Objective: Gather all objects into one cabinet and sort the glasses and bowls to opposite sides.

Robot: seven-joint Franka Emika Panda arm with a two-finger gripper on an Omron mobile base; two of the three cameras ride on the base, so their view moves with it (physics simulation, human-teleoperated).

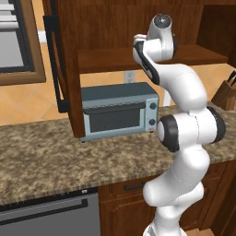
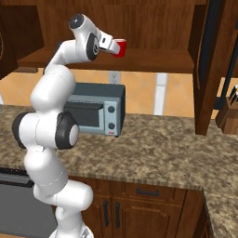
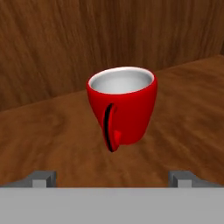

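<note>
Hand view shows a small red cup (image 3: 121, 107) standing upright on the brown wooden floor of the cabinet (image 3: 52, 127), white inside, its handle turned toward the camera, the back wall rising just behind it. The two fingers (image 3: 43, 178) are spread wide at the bottom of that view, tips on either side of the cup and short of it, pinching nothing.

Right base view has the gripper (image 2: 113, 46) reaching level into the open cabinet (image 2: 153, 60), the red cup (image 2: 120, 47) just at its tips above the shelf board. By the look of it, the step is either a pick or a release of this cup; the frames do not settle which. If a pick, the fingers would need to travel forward until the cup body sits between them, then close across the bowl of the cup and not on the handle, which faces the hand and could twist the cup. If a release, a straight, level retreat would avoid clipping it.

Left base view shows the white arm (image 1: 184, 120) rising from the lower right, folded at the elbow, the wrist bent over toward the cabinet (image 1: 115, 57) above a grey toaster oven (image 1: 119, 111) on the speckled worktop (image 1: 55, 156).
</note>
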